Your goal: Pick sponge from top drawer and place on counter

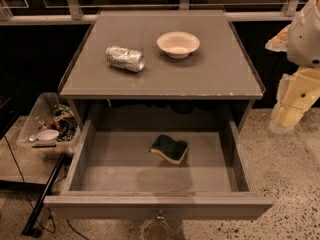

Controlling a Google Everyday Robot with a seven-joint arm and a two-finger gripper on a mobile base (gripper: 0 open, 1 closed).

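Note:
The sponge (169, 148), dark green on top with a yellow base, lies flat in the open top drawer (80, 159), a little right of its middle and toward the back. The drawer is pulled far out, with its metal pull (160, 216) at the front. The counter (215, 74) is the grey cabinet top above it. My arm hangs at the right edge of the view, and its cream-coloured gripper (288, 113) is beside the cabinet's right side, level with the counter's front edge, well away from the sponge and holding nothing I can see.
A crushed silver can (124, 58) lies on its side on the counter left of centre. A white bowl (178, 43) stands right of it. A clear plastic bin (49, 124) of clutter sits on the floor left of the cabinet. Speckled floor lies to the right.

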